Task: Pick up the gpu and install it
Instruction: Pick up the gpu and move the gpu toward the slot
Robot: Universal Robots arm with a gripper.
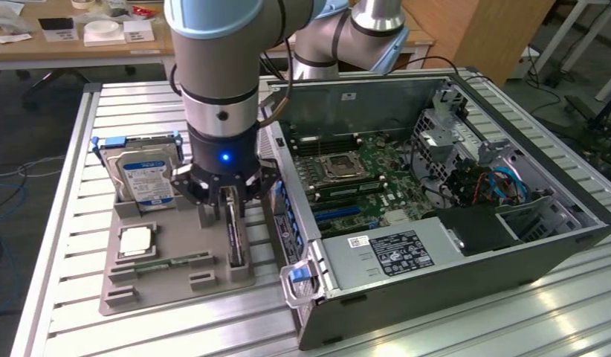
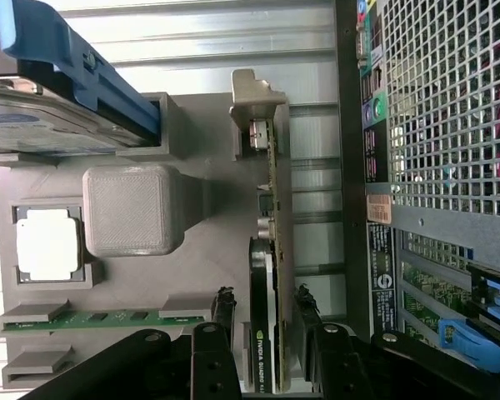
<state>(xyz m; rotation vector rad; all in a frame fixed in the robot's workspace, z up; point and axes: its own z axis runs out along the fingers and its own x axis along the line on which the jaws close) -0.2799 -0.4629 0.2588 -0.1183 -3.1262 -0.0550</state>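
Black fingers (image 2: pixel 225 307) of the gripper (image 2: pixel 265 304) sit closest in the wrist view. They are spread apart with 1 on each face of the gpu (image 2: pixel 279 192), released rather than clamped, and a thin gap shows beside the black shroud. The gpu stands on its long edge in a slot of the grey fixture tray (image 2: pixel 208 250), with its silver bracket at the end away from the fingers. Elsewhere on the tray are a memory stick (image 2: pixel 92 317) in a shallow groove, a processor (image 2: pixel 48 243) in a square pocket, a plain grey block (image 2: pixel 132 208) and a hard drive (image 2: pixel 42 125) in a blue carrier. Just beyond the gpu rises the perforated rear panel of the computer case (image 2: pixel 433 108).

From the exterior view, the arm (image 1: pixel 221 74) hangs straight down over the tray (image 1: pixel 157 286). The gripper (image 1: pixel 233 212) straddles the top edge of the gpu (image 1: pixel 236 242), which stands upright in the slot nearest the case. The hard drive (image 1: pixel 147 178) stands at the tray's far end. The case (image 1: pixel 454 282) lies open on its side at the exterior view's right of the tray, with its motherboard (image 1: pixel 355 178) exposed. Both rest on a slatted metal table (image 1: pixel 117 104).
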